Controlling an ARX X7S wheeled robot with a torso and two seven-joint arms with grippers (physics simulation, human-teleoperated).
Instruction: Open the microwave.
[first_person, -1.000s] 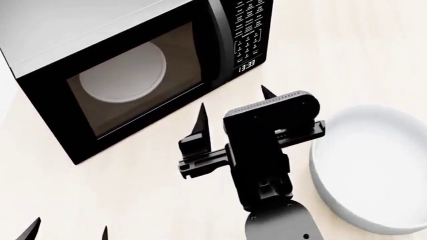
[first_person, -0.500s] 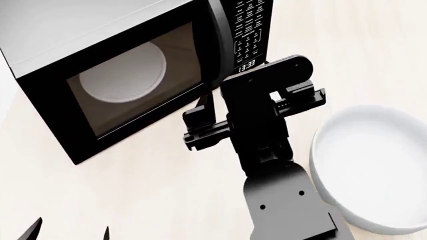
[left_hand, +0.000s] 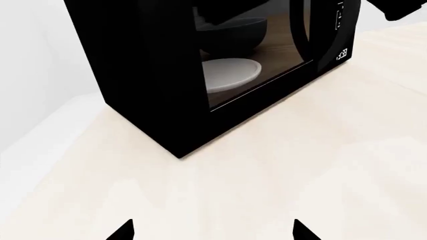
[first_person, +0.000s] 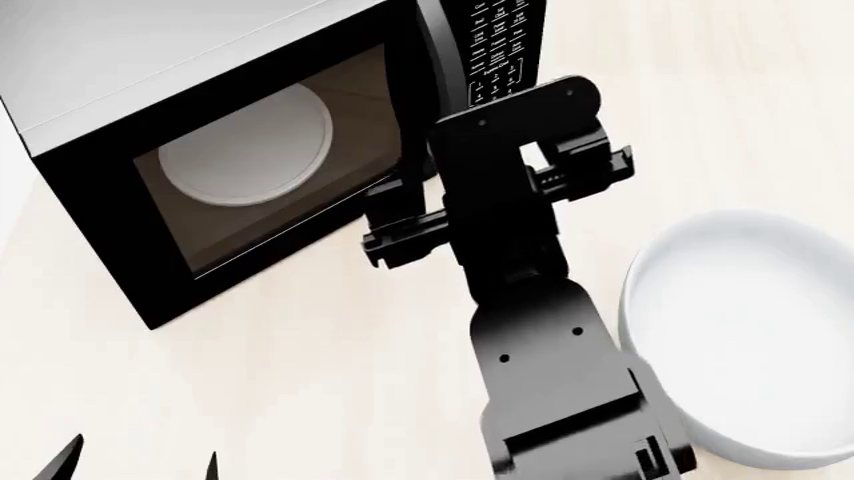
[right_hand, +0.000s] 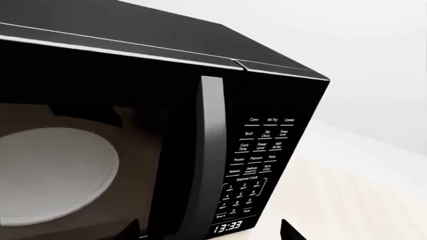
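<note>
A: The microwave (first_person: 227, 150) sits on the pale wooden counter (first_person: 267, 380), door shut; the white round plate (first_person: 247, 145) shows through its tinted window.

B: And the right gripper (first_person: 461, 185) is up against the microwave's front, near the vertical door handle (right_hand: 207, 155); its fingers are spread apart, one black fingertip (right_hand: 288, 231) showing just in front of the keypad (right_hand: 257, 165); whether anything touches the handle, I cannot tell.

A: The clock (right_hand: 227, 228) under the keypad reads 13:33; the handle runs between the window and the keypad.

B: To the right of the microwave a white bowl (first_person: 747, 340) sits on the counter, partly behind the right arm (first_person: 554, 370).

A: The left gripper (left_hand: 212, 231) hangs well in front of the microwave, low over the counter; its two tips stand wide apart, holding nothing.
</note>
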